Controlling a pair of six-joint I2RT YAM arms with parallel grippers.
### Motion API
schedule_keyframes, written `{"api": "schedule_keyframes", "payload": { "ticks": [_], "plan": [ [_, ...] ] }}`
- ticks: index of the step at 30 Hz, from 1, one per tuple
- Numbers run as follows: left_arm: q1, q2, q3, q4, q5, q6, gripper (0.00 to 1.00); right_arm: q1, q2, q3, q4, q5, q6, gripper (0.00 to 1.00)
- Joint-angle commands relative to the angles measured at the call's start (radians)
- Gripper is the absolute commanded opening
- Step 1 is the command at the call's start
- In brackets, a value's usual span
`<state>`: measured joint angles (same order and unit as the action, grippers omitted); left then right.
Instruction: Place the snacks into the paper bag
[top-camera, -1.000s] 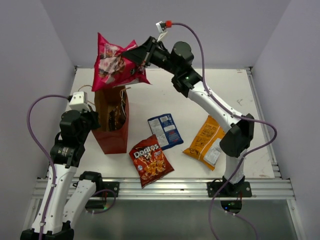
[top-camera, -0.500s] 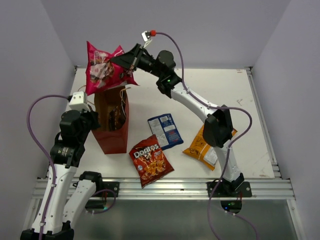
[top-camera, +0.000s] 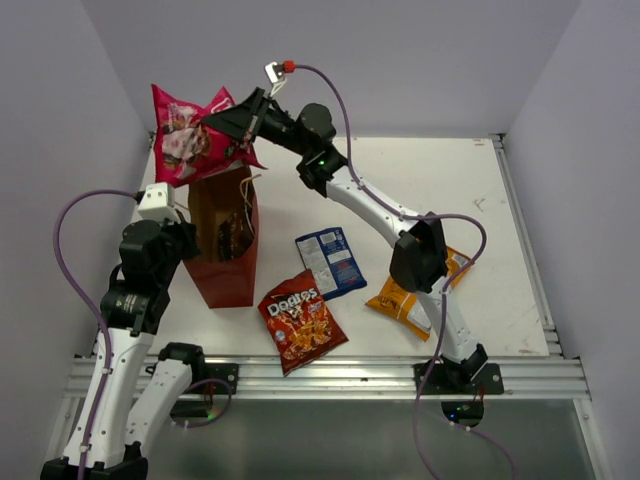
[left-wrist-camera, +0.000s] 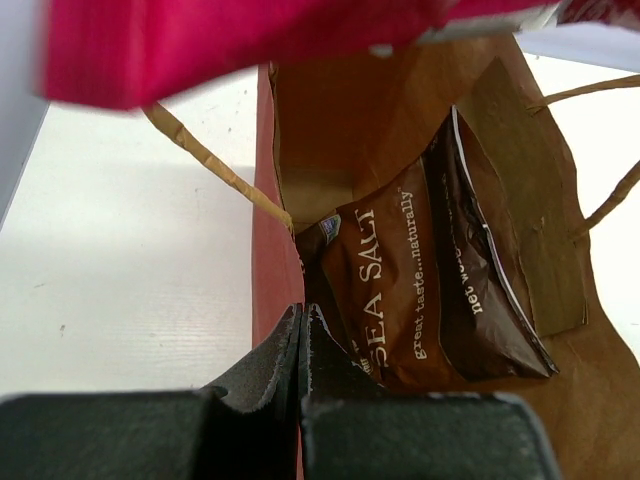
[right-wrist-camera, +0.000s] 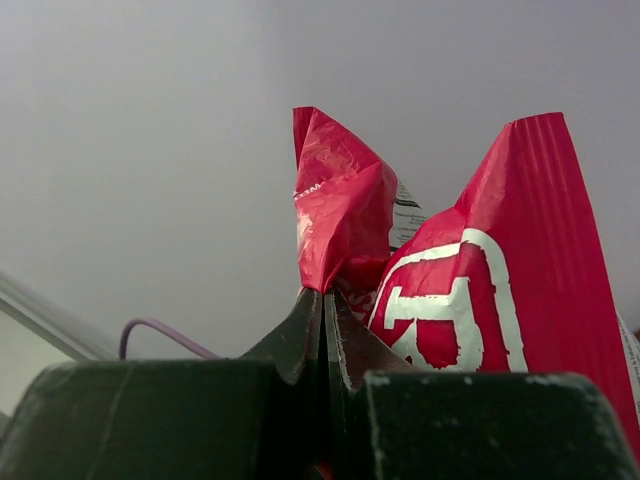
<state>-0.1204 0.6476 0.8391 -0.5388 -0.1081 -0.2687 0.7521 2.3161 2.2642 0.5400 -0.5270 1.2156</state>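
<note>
tabletop's (top-camera: 480, 200) far-left: right pincer (top-camera: 228, 122), clamped on pink packet (top-camera: 180, 145), has swung over paper bag (top-camera: 228, 285) for dropping; left pincer (left-wrist-camera: 300, 330) clamps bag's wall.

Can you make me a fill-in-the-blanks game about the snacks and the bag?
1. The snack in the right tool is ___.
2. The packet inside the bag is dark ___.
3. The left tool is shut on the ___'s wall.
4. Counting the Doritos, ___ packets lie on the table.

Missing words: pink; brown; bag; three.
</note>
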Motion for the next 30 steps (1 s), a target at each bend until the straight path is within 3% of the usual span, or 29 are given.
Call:
{"api": "schedule_keyframes", "payload": {
  "ticks": [1,18,25,30],
  "plan": [
    [-0.004,0.001,-0.005,0.019,-0.008,0.017,0.0,0.019,0.008,0.116,0.06,0.005,0.027,0.0],
    [-0.004,-0.005,-0.003,0.019,-0.007,0.016,0.0,0.13,0.098,0.069,0.126,-0.001,0.119,0.0],
    [-0.004,-0.011,-0.005,0.02,-0.018,0.016,0.0,0.145,-0.081,-0.256,0.118,0.01,0.003,0.0],
    [-0.004,-0.011,-0.006,0.019,-0.027,0.013,0.0,0.144,-0.199,-0.367,0.089,0.007,-0.062,0.0]
  ]
}}
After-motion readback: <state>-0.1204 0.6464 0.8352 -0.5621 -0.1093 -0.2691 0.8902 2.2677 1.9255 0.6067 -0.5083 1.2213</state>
